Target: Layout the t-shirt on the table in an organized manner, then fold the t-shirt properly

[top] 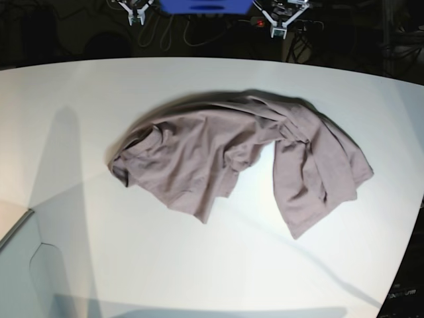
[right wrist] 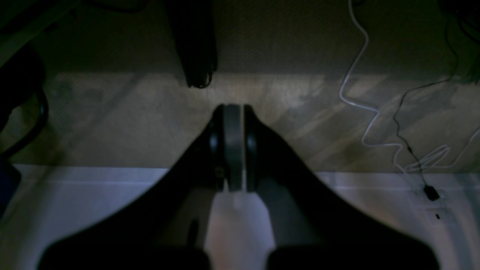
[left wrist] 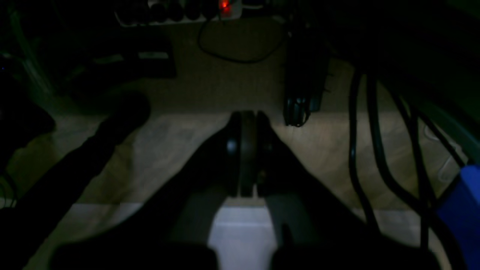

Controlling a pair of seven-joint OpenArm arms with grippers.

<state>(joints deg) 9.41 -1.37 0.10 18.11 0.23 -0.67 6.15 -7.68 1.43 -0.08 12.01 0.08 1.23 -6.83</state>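
The mauve-brown t-shirt [top: 232, 156] lies crumpled in a loose arc on the white table [top: 79, 106], with folds bunched near its middle and one part trailing toward the right front. My left gripper [left wrist: 247, 117] is shut and empty, out past the table's far edge over the floor; it shows small at the top right of the base view [top: 281, 23]. My right gripper [right wrist: 233, 109] is also shut and empty over the floor, and shows at the top left of the base view [top: 136, 13]. Both are far from the shirt.
A blue mount [top: 205, 6] sits between the arms at the table's far edge. On the floor there are a power strip with a red light [left wrist: 225, 5], black cables [left wrist: 356, 150] and a white cable [right wrist: 356, 75]. A grey panel [top: 20, 265] stands at the front left.
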